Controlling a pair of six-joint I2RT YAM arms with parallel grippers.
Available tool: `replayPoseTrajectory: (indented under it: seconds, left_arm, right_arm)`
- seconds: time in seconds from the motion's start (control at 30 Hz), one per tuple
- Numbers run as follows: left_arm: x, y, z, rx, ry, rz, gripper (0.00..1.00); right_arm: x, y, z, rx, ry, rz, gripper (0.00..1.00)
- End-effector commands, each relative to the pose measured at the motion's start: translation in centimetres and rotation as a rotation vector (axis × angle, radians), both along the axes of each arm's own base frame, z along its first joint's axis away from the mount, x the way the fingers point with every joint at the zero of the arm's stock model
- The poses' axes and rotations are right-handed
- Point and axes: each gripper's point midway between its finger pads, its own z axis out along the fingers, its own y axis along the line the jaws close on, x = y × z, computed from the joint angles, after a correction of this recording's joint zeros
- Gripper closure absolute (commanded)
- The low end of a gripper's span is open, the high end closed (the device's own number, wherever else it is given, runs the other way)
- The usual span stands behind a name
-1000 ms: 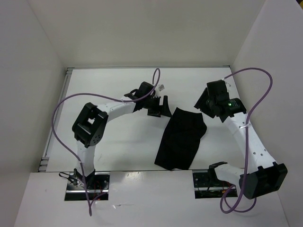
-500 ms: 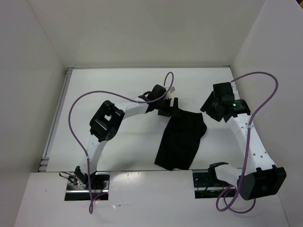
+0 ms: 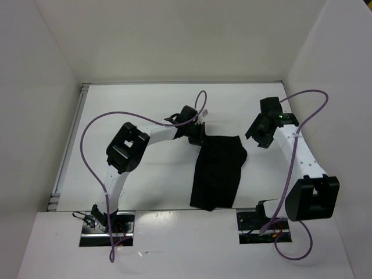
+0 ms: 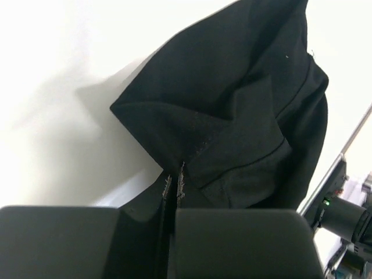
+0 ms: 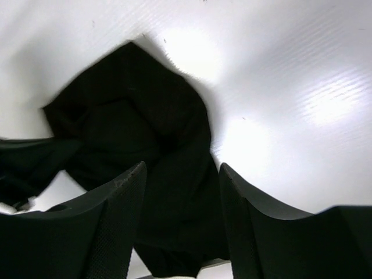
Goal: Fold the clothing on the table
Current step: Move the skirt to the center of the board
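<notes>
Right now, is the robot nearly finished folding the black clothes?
Not nearly. Done: no tidy fold yet; the clothing lies rumpled on the table. In hand: the left gripper is shut on one far corner, and the right gripper hangs open over the other side. Left: grabbing that side and all the folding.

Bright, even light — glare patches on the table [image 5: 328,99], soft shadow beside the clothing [image 4: 232,104]

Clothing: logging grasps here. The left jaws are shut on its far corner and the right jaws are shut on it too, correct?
No. The right gripper has its jaws open, holding nothing, as the right wrist view shows. The left gripper is shut on the far corner of the clothing.
</notes>
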Motion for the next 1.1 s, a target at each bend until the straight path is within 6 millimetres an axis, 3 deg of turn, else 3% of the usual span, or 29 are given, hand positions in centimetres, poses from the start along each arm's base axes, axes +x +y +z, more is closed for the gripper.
replayPoseTrajectory:
  seconds: [0.0,0.03,0.3,0.47,0.57,0.7,0.83,0.97,1.0,1.07]
  left_arm:
    - [2.1,2.9,3.4,0.011,-0.093,0.045,1.00]
    - [2.4,3.4,3.2,0.022,-0.099,0.042,1.00]
    - [1.6,3.2,1.2,0.027,-0.040,0.014,1.00]
    - [1.5,3.4,1.1,0.034,-0.039,0.007,1.00]
    - [1.7,3.8,1.0,0.039,-0.032,0.016,1.00]
    - [1.8,4.3,0.7,0.044,-0.024,0.025,1.00]
    - [2.1,4.7,0.2,0.049,-0.016,0.034,1.00]
    - [2.1,4.7,0.2,0.049,-0.016,0.034,1.00]
    - [2.1,4.7,0.2,0.049,-0.016,0.034,1.00]
    - [1.9,4.8,0.1,0.054,-0.008,0.034,1.00]
  right_arm:
    - [2.5,0.7,-1.2,0.024,-0.006,0.055,0.42]
    - [2.9,1.0,-2.6,0.023,0.041,0.064,0.43]
    - [9.2,5.4,-5.1,-0.033,0.035,0.295,0.44]
    - [12.3,6.2,-6.8,-0.087,0.042,0.363,0.44]
    - [13.2,5.8,-8.2,-0.112,0.079,0.352,0.44]
    - [13.0,5.8,-9.7,-0.117,0.115,0.362,0.45]
    - [13.0,5.8,-10.1,-0.134,0.126,0.364,0.45]
    - [12.5,5.9,-11.6,-0.125,0.170,0.371,0.56]
    - [12.2,6.0,-11.6,-0.117,0.179,0.375,0.76]
    - [12.0,6.4,-11.5,-0.118,0.185,0.385,0.91]
